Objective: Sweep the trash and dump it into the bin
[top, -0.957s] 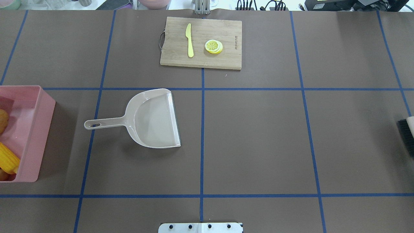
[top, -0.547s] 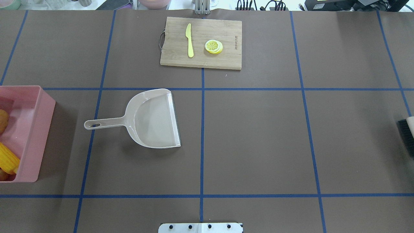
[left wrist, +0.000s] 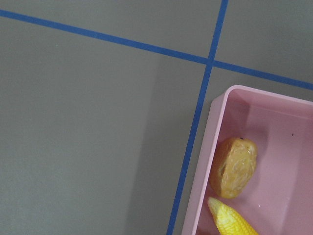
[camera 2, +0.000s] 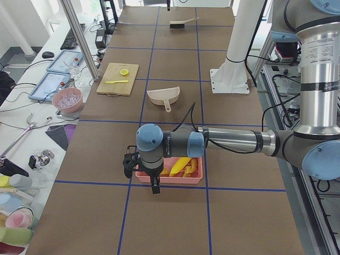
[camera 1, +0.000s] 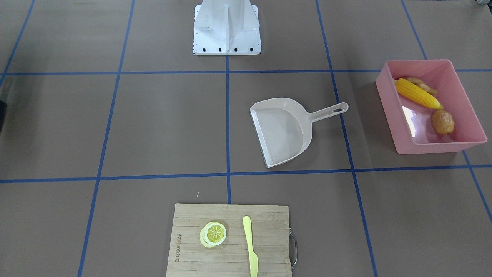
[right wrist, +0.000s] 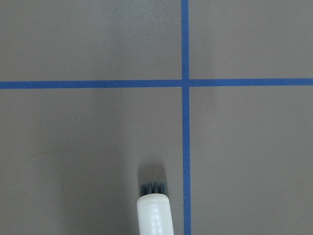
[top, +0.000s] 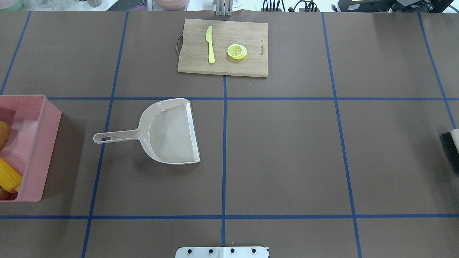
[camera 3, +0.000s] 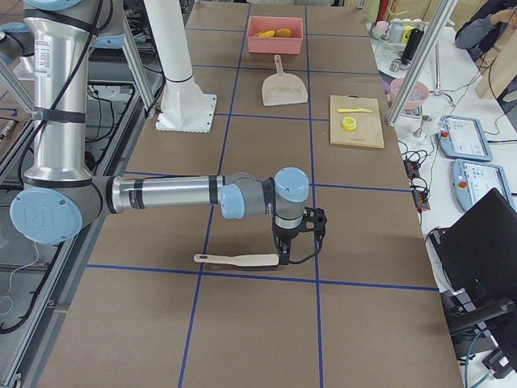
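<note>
**A:** What takes up the most room?

**B:** The brown bench (top: 287, 161), marked into squares with blue tape. Then the two arms. The left arm (camera 2: 234, 141) reaches out low past the handle side of the dustpan (top: 168, 132). The right arm (camera 3: 161, 194) stretches out well beyond the dustpan's mouth side.

**A:** And the pincers?

**B:** The left pincer (camera 2: 154, 186) hangs at the bin's end farthest from the dustpan. In the left side view its wrist hides part of the bin's near wall. The right pincer (camera 3: 287, 255) points down at one end of the brush (camera 3: 238, 259), which lies flat well apart from the dustpan. I cannot tell how wide either pincer stands, but the right one does not grip the brush.

**A:** Where is the trash?

**B:** In the pink bin (camera 1: 388, 107), which sits well apart from the dustpan, out past its handle. The corn cob (camera 1: 418, 94) lies slantwise, the ginger root (camera 1: 421, 82) is tucked behind it, and the potato (camera 1: 442, 122) is near the cob's tip.

**A:** What else is around?

**B:** A bamboo cutting board (top: 229, 66) lies beyond the dustpan, on the side away from the robot's base. It carries a pale yellow knife (top: 210, 44) and stacked lemon slices (top: 237, 51). The dustpan lies flat, and its handle tip rests on a tape line.
</note>
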Tool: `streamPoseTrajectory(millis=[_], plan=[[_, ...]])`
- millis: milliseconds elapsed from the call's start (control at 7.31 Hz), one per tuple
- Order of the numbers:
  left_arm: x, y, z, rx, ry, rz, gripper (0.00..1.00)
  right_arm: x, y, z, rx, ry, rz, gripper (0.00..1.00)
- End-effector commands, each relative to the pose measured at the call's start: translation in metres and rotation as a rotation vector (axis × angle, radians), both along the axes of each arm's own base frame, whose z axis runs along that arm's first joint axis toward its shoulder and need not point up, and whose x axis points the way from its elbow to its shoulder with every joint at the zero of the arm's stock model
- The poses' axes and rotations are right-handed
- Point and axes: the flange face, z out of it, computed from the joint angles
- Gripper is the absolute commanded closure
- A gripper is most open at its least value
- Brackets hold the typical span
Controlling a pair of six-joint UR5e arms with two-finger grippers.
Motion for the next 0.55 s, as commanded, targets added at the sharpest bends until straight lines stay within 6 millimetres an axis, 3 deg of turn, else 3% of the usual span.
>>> streamPoseTrajectory(millis=[0,410], plan=[[-0.0001,0.0006,0.0272,0.041,-0.007,0.000,0.02,0.0002,0.0000,0.0006,0.000,0.003,0.000,0.00],[0.0017,-0.0079,0.0199,0.062,0.002,-0.001,0.02,-0.0002,0.0001,-0.0012,0.000,-0.003,0.000,0.00]])
